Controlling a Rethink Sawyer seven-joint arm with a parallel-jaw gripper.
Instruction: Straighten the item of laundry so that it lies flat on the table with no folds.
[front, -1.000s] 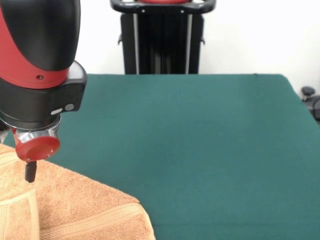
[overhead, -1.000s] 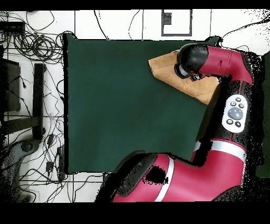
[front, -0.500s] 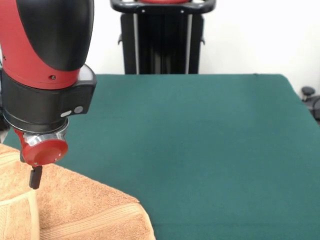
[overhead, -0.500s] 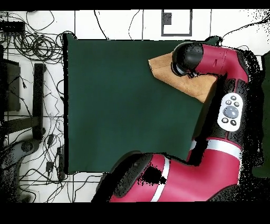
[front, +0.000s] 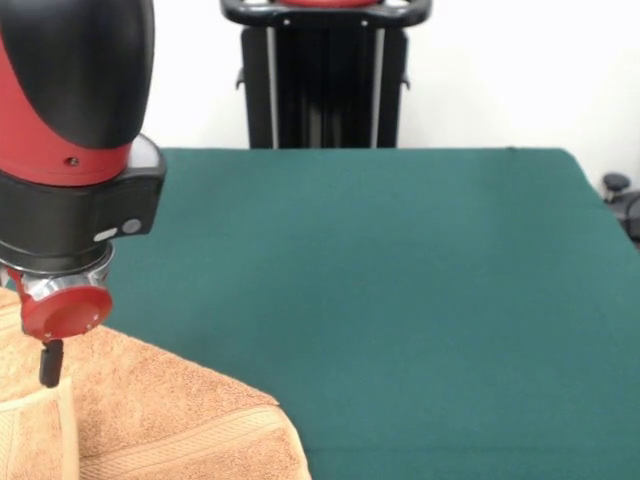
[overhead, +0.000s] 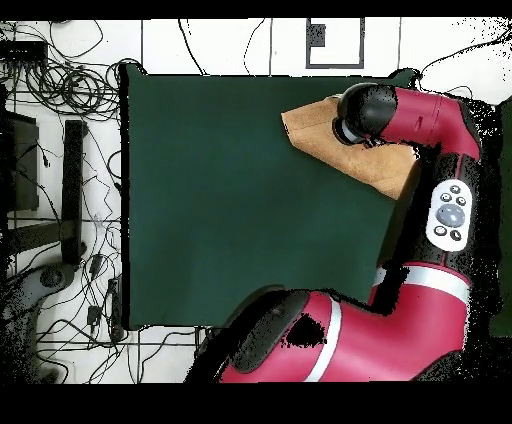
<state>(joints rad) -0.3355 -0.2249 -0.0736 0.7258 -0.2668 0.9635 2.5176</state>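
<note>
- Now the arm's head sits further left and a touch lower than half a second ago in the front view; its black-and-red casing fills the upper left corner.
- Overhead, the arm's elbow has swung right, and the black wrist cap again covers the same part of the cloth as a second ago.
- Only one dark fingertip of the gripper (front: 50, 362) shows, poking down under the red disc, so I cannot tell whether the fingers are spread or pressed together.
- That tip hangs right over the towel (front: 150, 420); whether it touches the pile is not clear.
- One towel, orange-tan terry, lies at the near left corner of the table (front: 400, 280) in the front view, exactly where it lay before.
- One woven band runs along the towel's near right edge, and a paler folded strip crosses its left part, so it is not flat.
- Overhead, the towel (overhead: 320, 135) shows as a tan wedge at the table's (overhead: 230, 200) upper right, partly under the arm.
- Count: one arm, one towel, one green table.
</note>
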